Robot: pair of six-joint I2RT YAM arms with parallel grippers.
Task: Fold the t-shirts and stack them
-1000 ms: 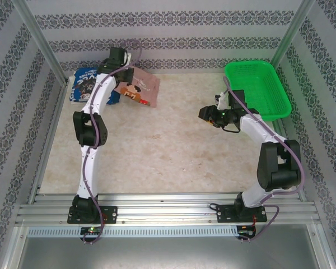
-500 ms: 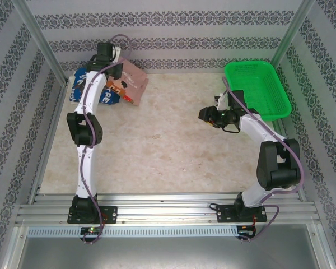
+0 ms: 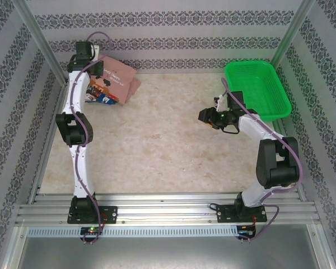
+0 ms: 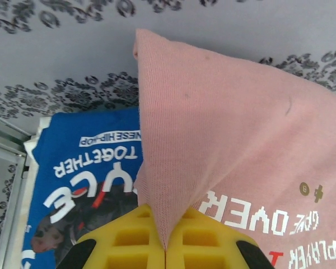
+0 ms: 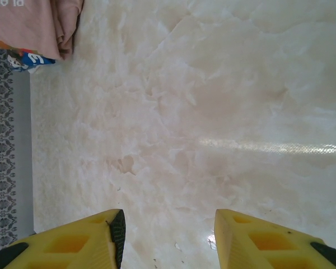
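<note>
The pink tee (image 4: pixel 224 140) is pinched in my left claw (image 4: pixel 165 227), which is squeezed tight on a fold of its cloth. A second ago this tee lay to the right of the blue tee (image 4: pixel 84 168). Since then I have pulled it left and far. Now it lies over the blue tee in the far left corner of the surface (image 3: pixel 157 145), up by the wall (image 4: pixel 73 50). So I think the stacking is almost done, and what is left is to let go. My right claw (image 5: pixel 168 221) is half open and holds nothing. It hangs over bare surface near the basket (image 3: pixel 257 84) and has not moved.

From above, my arm covers the left side of the pile, and just a bit of blue peeks out. I cannot tell if the pink tee lies flat or lined up. In the wrist view the lower part of my left claw is cut off.
</note>
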